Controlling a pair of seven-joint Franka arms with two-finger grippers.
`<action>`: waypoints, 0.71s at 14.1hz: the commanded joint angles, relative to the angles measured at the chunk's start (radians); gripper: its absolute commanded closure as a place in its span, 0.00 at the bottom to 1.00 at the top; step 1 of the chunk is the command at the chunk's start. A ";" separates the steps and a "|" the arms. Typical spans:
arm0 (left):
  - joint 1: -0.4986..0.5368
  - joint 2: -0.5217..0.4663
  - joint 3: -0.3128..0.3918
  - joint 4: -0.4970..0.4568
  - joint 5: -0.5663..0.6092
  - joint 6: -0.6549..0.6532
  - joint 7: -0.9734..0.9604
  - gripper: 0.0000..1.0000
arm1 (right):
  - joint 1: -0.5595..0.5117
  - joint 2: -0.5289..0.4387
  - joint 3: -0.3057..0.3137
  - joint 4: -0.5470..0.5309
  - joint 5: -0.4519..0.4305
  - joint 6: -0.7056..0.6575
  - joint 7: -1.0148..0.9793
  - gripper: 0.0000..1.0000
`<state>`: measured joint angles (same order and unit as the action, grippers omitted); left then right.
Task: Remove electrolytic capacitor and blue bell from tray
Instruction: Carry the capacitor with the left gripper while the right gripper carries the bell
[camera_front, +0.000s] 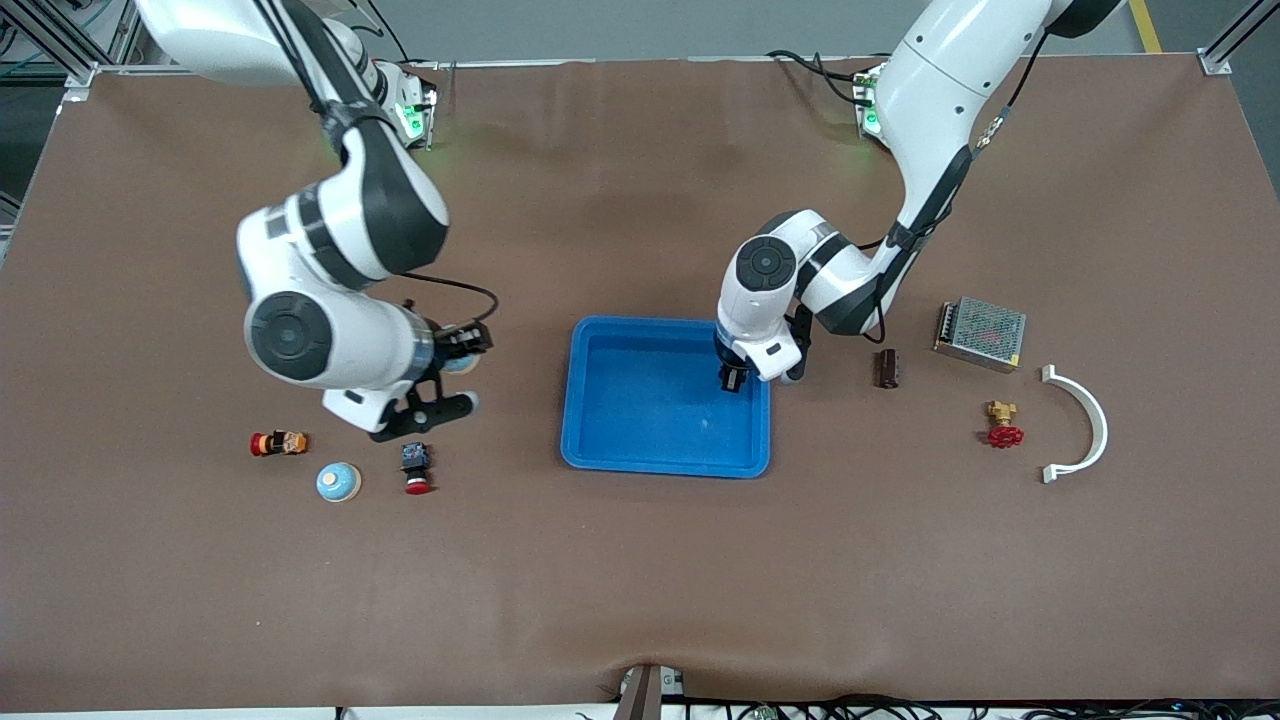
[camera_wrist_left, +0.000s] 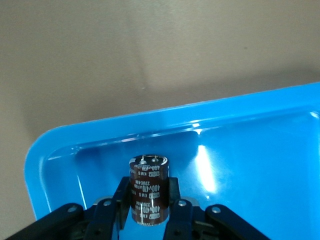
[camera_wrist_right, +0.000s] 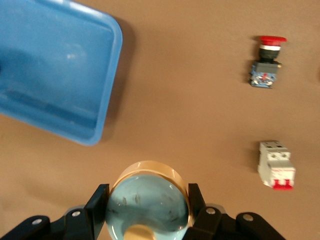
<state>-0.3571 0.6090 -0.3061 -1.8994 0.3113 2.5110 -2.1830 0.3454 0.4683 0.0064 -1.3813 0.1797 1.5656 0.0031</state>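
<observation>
Fingers (camera_wrist_left: 121, 197) of the left gripper (camera_front: 733, 379) clamp the capacitor (camera_wrist_left: 148, 189) in the tray (camera_front: 600, 440), at the corner toward the left arm's base. Best lifted straight up to clear the rim. The right gripper (camera_wrist_right: 147, 207) grips the bell (camera_wrist_right: 148, 202) above bare table beside the tray.

Glossy blue plastic tray (camera_front: 600, 420) on a matt brown table cover (camera_front: 640, 580).

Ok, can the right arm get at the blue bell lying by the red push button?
Probably not yet: the way to that bell is free, but the right gripper, hanging nearby, is shut on a second bell.
</observation>
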 joint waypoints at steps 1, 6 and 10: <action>0.003 -0.005 0.001 0.060 0.026 -0.091 0.067 1.00 | -0.068 -0.086 0.011 -0.057 -0.035 -0.042 -0.133 0.55; 0.006 -0.017 -0.001 0.123 0.012 -0.254 0.414 1.00 | -0.182 -0.151 0.011 -0.128 -0.097 -0.048 -0.329 0.55; 0.036 -0.037 -0.004 0.123 0.009 -0.291 0.693 1.00 | -0.288 -0.203 0.011 -0.241 -0.118 0.025 -0.489 0.56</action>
<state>-0.3437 0.6017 -0.3059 -1.7742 0.3141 2.2493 -1.5955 0.1023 0.3351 -0.0003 -1.5200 0.0846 1.5389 -0.4253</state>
